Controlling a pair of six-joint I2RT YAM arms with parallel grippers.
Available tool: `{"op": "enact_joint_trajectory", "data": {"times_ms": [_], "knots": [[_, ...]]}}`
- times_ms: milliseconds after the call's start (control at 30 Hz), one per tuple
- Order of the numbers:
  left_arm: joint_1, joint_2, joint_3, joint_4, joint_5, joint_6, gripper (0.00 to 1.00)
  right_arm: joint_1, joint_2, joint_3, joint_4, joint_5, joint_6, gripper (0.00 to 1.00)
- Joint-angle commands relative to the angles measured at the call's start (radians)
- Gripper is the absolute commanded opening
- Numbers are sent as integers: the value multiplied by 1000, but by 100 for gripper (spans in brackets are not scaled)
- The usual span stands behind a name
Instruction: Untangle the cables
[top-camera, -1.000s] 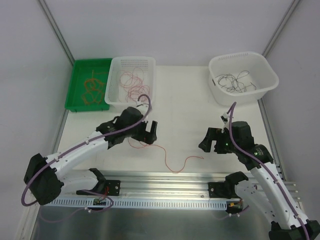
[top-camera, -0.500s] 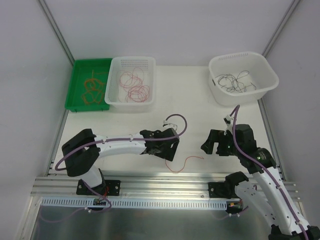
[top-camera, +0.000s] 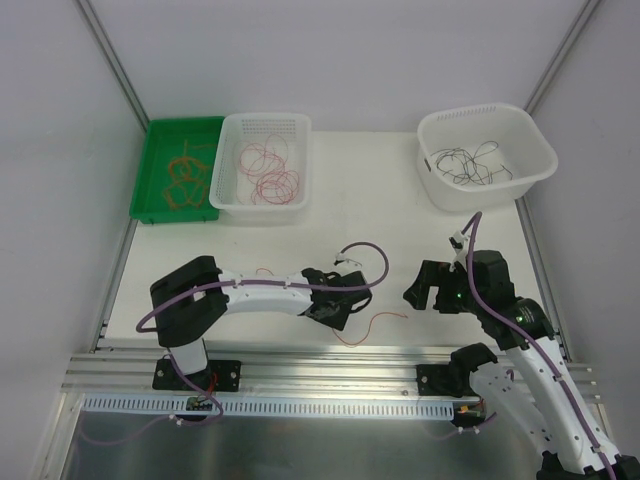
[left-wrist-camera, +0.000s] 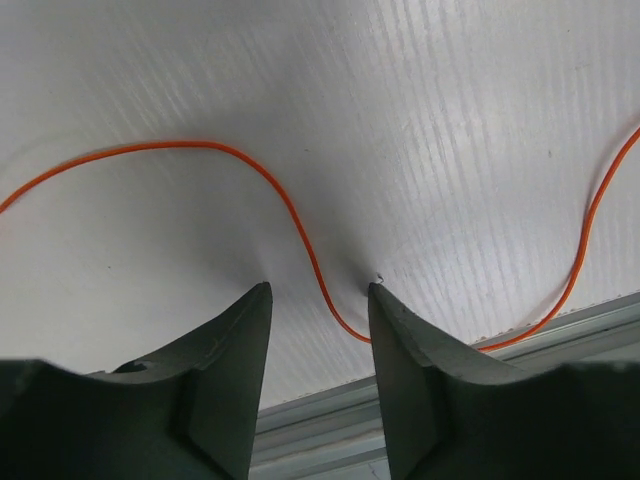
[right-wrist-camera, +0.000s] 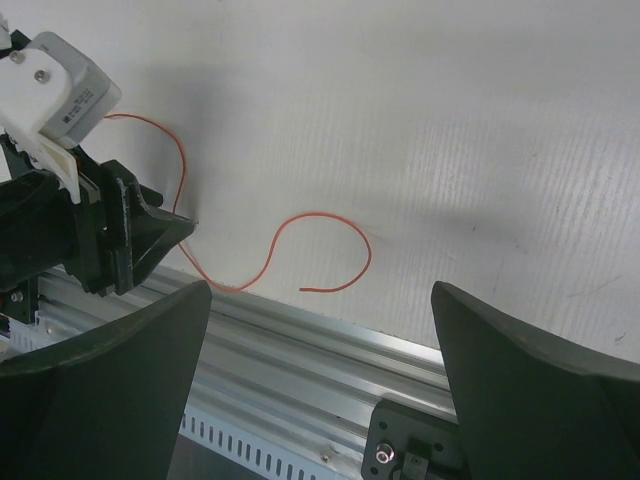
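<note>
Left wrist view: left gripper (left-wrist-camera: 318, 290) apart astride red cable (left-wrist-camera: 290, 205), its ends out of frame; right gripper (right-wrist-camera: 320, 290) apart.

**Inspector:** Any legible text, numbers or brand marks at this station?

**Assistant:** None can be read. There is one candidate only: a small sticker (right-wrist-camera: 73, 97) on the white housing (right-wrist-camera: 45, 68) mounted above the left gripper (right-wrist-camera: 185, 222), seen from the right wrist camera.

**Inspector:** What does the sticker show?

**Assistant:** A few lines of fine dark print on a white ground. The characters are too small and blurred to make out, so I cannot tell whether they are letters or digits.

**Inspector:** And from overhead?

**Assistant:** The same housing appears only as a white speck, and nothing on it resolves.
</note>
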Motion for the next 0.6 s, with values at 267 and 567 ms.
{"op": "enact_joint_trajectory", "data": {"times_ms": [267,567], "knots": [[-37,50,68,-126,-111,3,15,4,-16,20,-4,10,10,97],[8,-12,65,-169,-140,54,0,4,-20,23,-5,12,10,97]]}}
